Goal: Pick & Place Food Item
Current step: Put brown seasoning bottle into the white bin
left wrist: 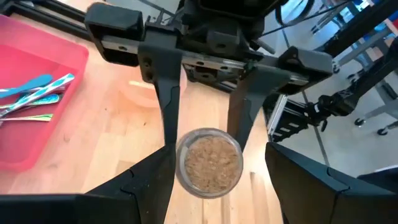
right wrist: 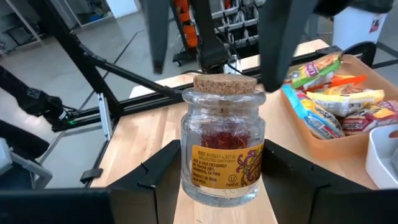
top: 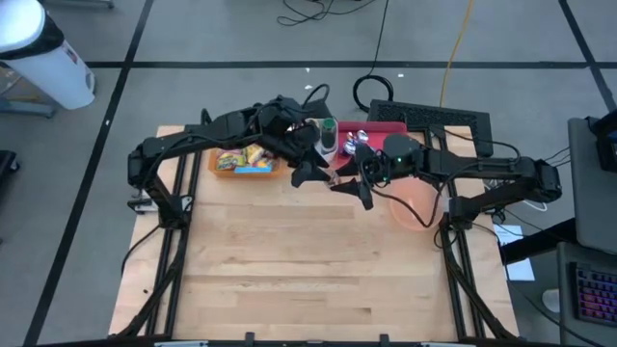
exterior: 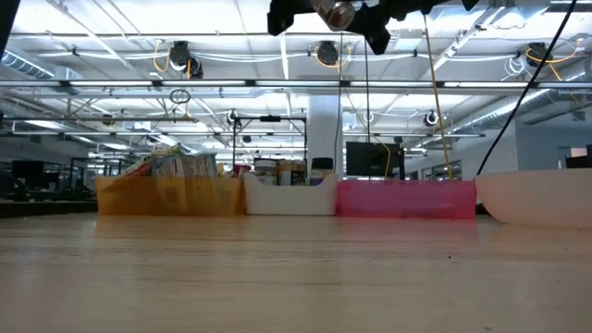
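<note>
A small glass jar [right wrist: 222, 146] with a cork lid [right wrist: 225, 83] and a yellow label holds red threads. It is held up above the table's far middle, and shows at the top of the low view [exterior: 336, 13]. My right gripper [right wrist: 221, 186] is shut on it, coming from the table's right side. My left gripper [left wrist: 214, 186] is open above the jar and slants down from the table's left side. Its fingers [right wrist: 163, 34] stand on either side of the cork without touching it. My right gripper pinches the jar's glass body [right wrist: 186, 168] between its two fingers, one on each side, below the cork. The fingers [left wrist: 169, 106] come roughly level from the table's right side. The jar stands upright, cork up, lifted clear of the table.
Along the far edge stand an orange bin of snack packets [top: 243, 159], a white bin [top: 328, 143] and a pink bin with cutlery [left wrist: 37, 93]. A pale pink bowl [top: 415, 204] sits at the right. The near half of the wooden table [top: 308, 280] is bare.
</note>
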Robot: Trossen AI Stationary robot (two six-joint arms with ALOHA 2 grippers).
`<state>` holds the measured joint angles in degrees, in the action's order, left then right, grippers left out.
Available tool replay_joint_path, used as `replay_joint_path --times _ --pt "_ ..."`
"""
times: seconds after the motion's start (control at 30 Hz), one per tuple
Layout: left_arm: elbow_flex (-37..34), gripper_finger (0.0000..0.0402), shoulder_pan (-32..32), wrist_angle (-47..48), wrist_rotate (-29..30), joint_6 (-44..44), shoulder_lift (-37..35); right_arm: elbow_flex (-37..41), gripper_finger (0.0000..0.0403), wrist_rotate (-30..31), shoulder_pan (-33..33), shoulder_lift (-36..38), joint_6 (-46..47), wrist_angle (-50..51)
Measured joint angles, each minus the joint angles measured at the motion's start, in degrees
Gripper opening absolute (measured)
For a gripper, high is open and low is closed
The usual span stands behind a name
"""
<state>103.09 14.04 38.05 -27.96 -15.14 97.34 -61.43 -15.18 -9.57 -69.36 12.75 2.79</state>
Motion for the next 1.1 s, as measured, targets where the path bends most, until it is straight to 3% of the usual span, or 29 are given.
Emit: replay_joint_path --times 0.27,1.1 --pt "0.0 0.0257 -0.2 2.6 4.1 2.0 0.0 0.0 0.0179 -0.1 -0.6 0.0 0.0 -2.0" --pt "0.0 0.0249 -0.2 -1.6 -0.1 1.2 2.3 0.0 0.0179 -1.7 -0.6 -0.1 0.1 -3.8"
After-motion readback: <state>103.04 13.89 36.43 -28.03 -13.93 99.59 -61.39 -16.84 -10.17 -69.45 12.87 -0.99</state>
